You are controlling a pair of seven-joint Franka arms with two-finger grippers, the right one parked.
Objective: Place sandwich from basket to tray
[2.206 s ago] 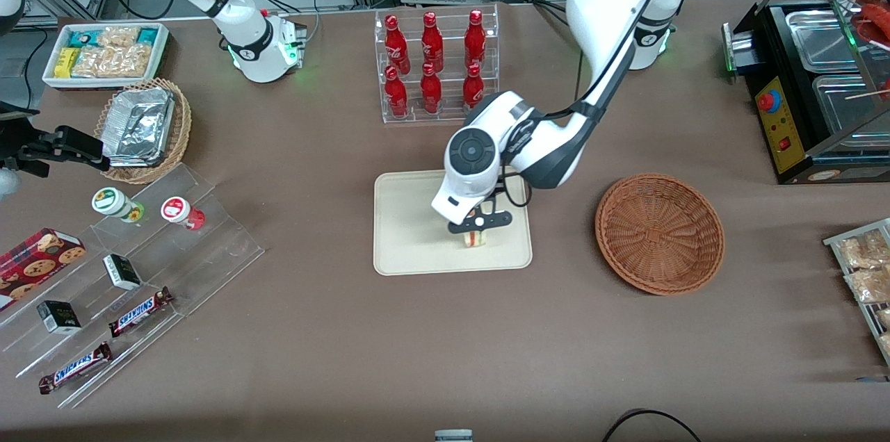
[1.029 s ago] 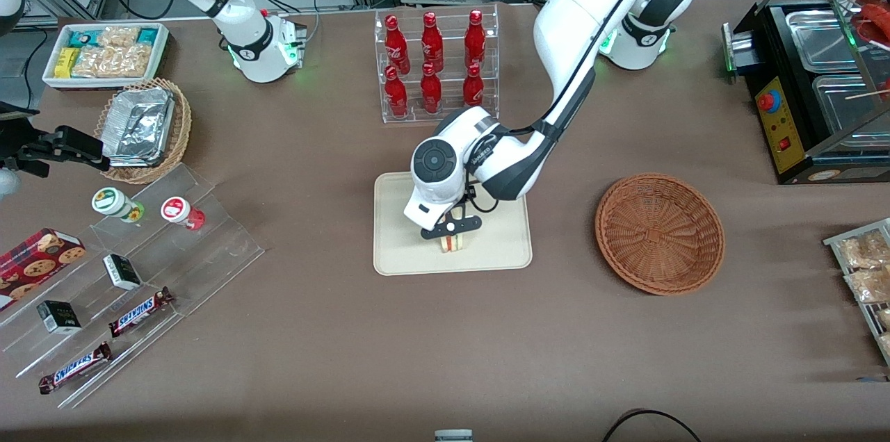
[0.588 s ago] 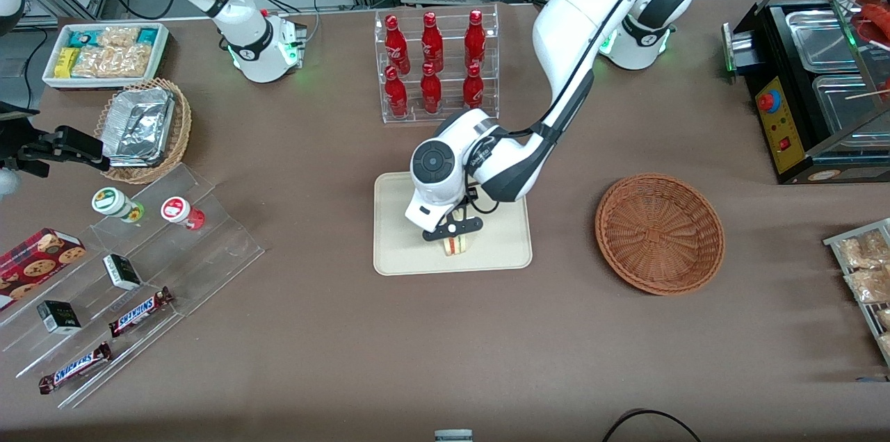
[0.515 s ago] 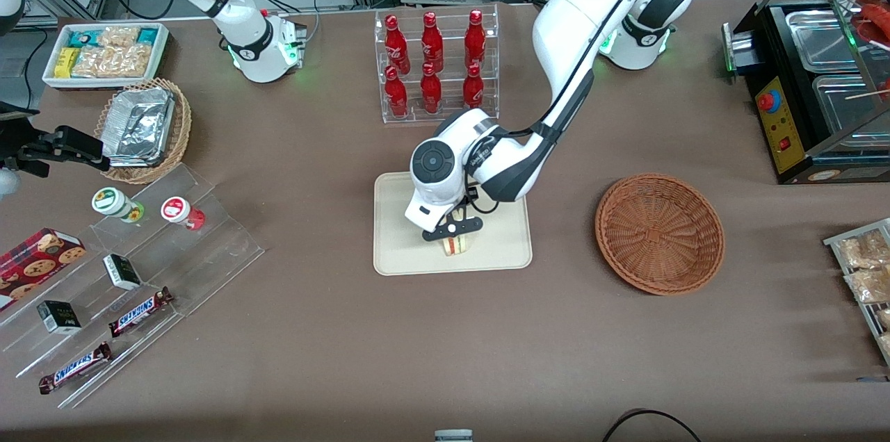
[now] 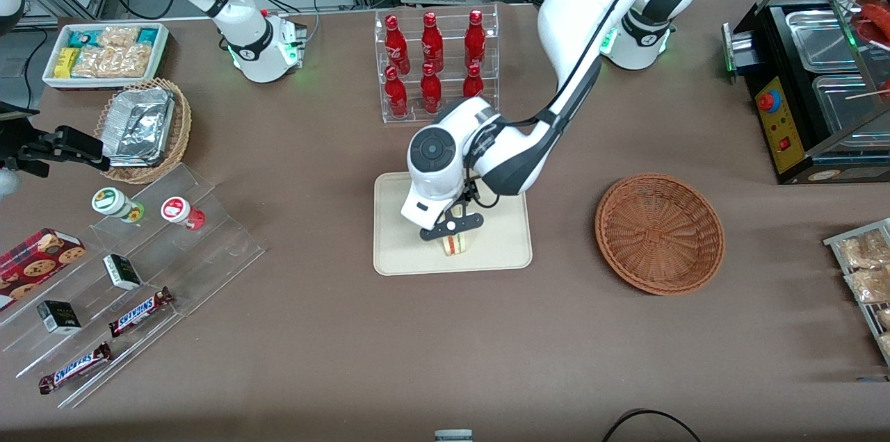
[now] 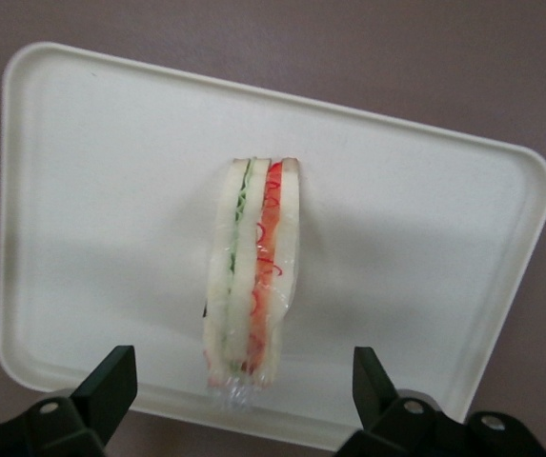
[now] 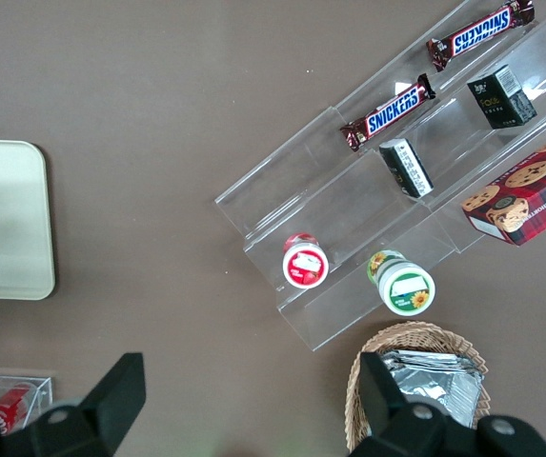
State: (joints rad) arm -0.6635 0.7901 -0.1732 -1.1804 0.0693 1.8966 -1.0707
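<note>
So the sandwich (image 6: 252,290) is sitting on the tray (image 6: 91,171) now, standing on its edge with the red and green filling stripes facing up at my wrist camera. It still has its clear wrap on; you can see it bunched at one end. My gripper (image 6: 242,392) is let go and spread wide: both fingers sit well clear of the bread on either side, nothing touching. In the front view the gripper (image 5: 451,227) hangs just above the sandwich (image 5: 456,244), which rests around the middle of the tray (image 5: 396,247), clear of the rim nearest the camera.

The basket (image 5: 659,233) is out at 3 o'clock from the tray, well apart, and there's nothing in it that I can see.

Progress-wise I'd call this basically done. Sandwich out of the basket, on the tray, grip released. What's left, as far as I can judge, is just lifting straight up and backing the arm off without clipping the thing. That's my one worry: it's balanced on a narrow edge, so a nudge from a finger on the way out could tip it flat. It'd still be on the tray though, so not a disaster.
</note>
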